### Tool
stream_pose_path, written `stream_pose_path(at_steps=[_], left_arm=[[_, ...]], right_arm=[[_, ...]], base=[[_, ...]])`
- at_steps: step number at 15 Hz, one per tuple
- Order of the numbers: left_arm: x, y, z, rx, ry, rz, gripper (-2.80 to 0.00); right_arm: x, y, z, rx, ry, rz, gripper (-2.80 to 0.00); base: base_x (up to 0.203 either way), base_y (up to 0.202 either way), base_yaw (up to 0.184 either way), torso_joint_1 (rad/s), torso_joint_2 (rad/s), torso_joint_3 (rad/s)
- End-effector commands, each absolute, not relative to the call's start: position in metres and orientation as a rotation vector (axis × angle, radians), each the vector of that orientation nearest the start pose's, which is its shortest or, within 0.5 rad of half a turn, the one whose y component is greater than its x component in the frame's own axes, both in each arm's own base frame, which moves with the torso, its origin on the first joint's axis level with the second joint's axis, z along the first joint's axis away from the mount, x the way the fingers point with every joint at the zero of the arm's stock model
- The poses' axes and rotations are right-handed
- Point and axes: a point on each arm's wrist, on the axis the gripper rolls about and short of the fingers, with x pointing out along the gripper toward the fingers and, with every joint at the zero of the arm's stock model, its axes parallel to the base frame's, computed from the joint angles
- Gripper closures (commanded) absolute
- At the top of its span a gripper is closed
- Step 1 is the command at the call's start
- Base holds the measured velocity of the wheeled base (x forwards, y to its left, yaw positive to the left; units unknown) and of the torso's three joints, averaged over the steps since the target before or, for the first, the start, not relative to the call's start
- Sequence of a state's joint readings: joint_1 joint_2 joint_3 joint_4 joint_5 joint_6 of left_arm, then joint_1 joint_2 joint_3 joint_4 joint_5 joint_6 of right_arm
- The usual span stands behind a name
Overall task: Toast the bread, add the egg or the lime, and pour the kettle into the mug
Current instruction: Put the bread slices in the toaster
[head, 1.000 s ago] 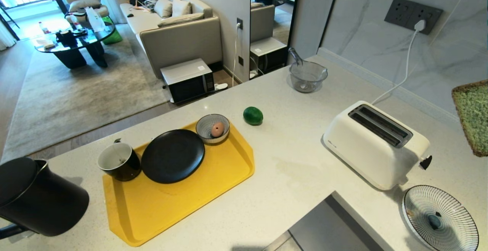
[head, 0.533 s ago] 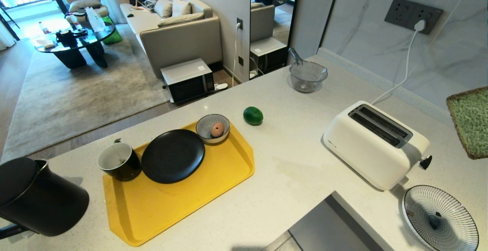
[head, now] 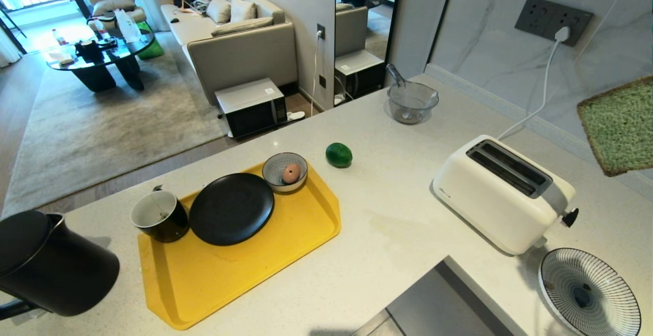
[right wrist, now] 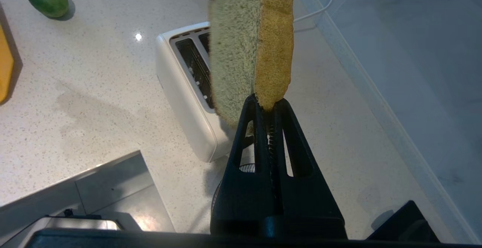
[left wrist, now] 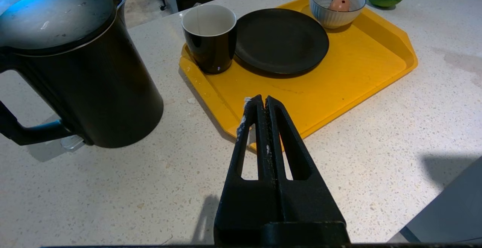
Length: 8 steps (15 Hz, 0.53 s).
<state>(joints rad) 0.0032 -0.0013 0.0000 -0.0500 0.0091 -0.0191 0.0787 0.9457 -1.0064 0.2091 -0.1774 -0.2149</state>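
Holding 1 bread (right wrist: 248, 48) — right claw (right wrist: 265, 103)

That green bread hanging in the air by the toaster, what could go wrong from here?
The right gripper pinches the bread only at one edge, so the slice could tear or slip out. The toaster slots are narrow and the slice looks thick; lowered slightly off line, it may catch on the rim. If dropped, it could land on the striped plate or counter.
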Motion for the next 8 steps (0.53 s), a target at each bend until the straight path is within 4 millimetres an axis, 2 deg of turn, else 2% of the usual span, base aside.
stream_pose_path(at_steps=[1,8], left_arm=[[-0.022,0.0,0.076,-0.017,-0.038,0.013,0.0],[-0.022,0.0,0.076,-0.014,-0.038,0.012,0.0]], right_arm=[[0.116,0.005,0.312,-0.242,0.208,-0.08,0.0],[0.136,-0.003,0.312,-0.238,0.246,-0.112,0.0]], base=[[0.0,0.0,0.0,0.0,0.0,0.0],[0.0,0.0,0.0,0.0,0.0,0.0]])
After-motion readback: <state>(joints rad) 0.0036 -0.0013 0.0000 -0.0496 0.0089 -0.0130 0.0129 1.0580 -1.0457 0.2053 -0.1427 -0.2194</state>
